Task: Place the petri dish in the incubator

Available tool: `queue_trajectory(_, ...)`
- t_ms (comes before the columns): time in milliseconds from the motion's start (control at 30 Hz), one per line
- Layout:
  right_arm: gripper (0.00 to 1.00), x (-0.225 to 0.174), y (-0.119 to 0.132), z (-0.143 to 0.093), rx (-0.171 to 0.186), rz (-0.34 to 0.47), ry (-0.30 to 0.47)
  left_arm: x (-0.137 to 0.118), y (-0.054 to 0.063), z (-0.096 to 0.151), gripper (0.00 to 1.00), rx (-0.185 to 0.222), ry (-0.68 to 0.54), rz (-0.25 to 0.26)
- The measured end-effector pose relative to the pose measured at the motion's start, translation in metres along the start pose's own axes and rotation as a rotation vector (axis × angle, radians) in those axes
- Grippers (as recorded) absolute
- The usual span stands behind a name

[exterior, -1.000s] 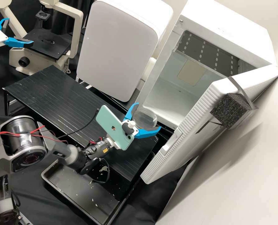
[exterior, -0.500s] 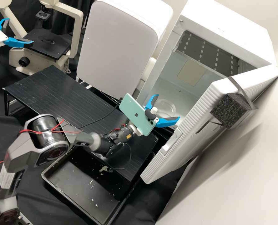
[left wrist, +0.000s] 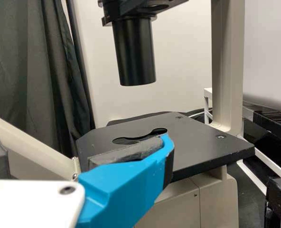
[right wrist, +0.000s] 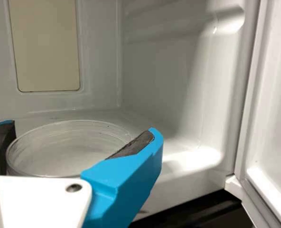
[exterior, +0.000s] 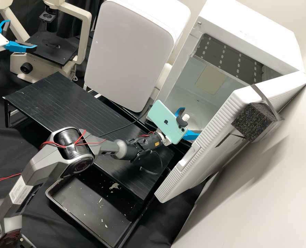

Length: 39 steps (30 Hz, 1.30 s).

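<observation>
The right pincer (exterior: 192, 120), its fingers spread to the dish's width, grips the clear petri dish (right wrist: 67, 145) between its pads at the mouth of the white incubator (exterior: 249, 38), whose door (exterior: 194, 165) stands open on the right; I can't tell whether the dish touches the incubator's floor. At the far left, the left pincer (exterior: 22, 36) is wide apart and empty beside the microscope (exterior: 18, 62).

We see the clear, round petri dish (right wrist: 69, 145) held level at the mouth of the open, white incubator (exterior: 259, 41).
</observation>
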Motion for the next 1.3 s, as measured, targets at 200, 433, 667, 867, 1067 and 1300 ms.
queue_trajectory(200, 0.00, 0.005, 0.004, -0.004, -0.002, 0.005, 0.003, 0.000, 0.000, 0.000, 1.00, 0.000, 0.000, 0.000)
queue_trajectory(433, 0.00, 0.007, 0.002, -0.011, 0.000, 0.001, 0.021, 0.000, 0.000, 0.000, 1.00, 0.000, 0.000, 0.000)
queue_trajectory(667, 0.00, 0.010, -0.006, -0.006, 0.000, -0.019, 0.004, 0.000, 0.000, 0.000, 1.00, 0.000, 0.000, 0.000)
queue_trajectory(867, 0.00, 0.012, -0.013, 0.001, -0.015, -0.036, -0.015, 0.000, 0.000, 0.000, 1.00, 0.000, 0.000, 0.000)
queue_trajectory(1067, 1.00, 0.013, -0.012, 0.000, -0.025, -0.032, -0.010, 0.000, 0.000, 0.000, 1.00, 0.000, 0.000, 0.000)
queue_trajectory(1300, 1.00, 0.013, -0.012, 0.000, -0.050, -0.032, -0.009, 0.000, 0.000, 0.000, 1.00, 0.000, 0.000, 0.000)
